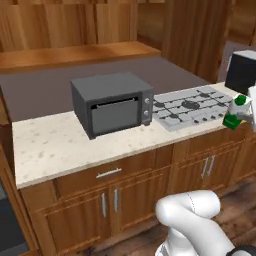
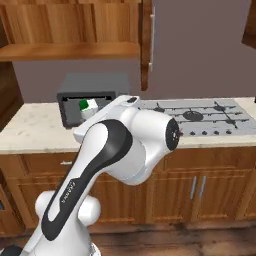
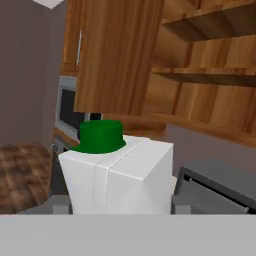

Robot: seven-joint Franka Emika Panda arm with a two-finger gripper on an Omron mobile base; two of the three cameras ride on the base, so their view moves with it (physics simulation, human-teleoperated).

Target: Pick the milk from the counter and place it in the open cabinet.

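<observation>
In the air in front of counter, milk (image 1: 236, 111) is carried, tilted, clear of stone top. Gripper (image 3: 120, 202) clamped on carton sides; fingers (image 3: 59, 204) seen flanking white body in hand view, green cap up. Cabinet shelf (image 3: 210, 75) lies ahead, open door (image 3: 117, 55) just in front. Risk: carton clipped on door edge or shelf lip during lift, probably twisted out of grip.

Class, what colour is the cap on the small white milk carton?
Green; the round cap shows best in the hand view.
</observation>
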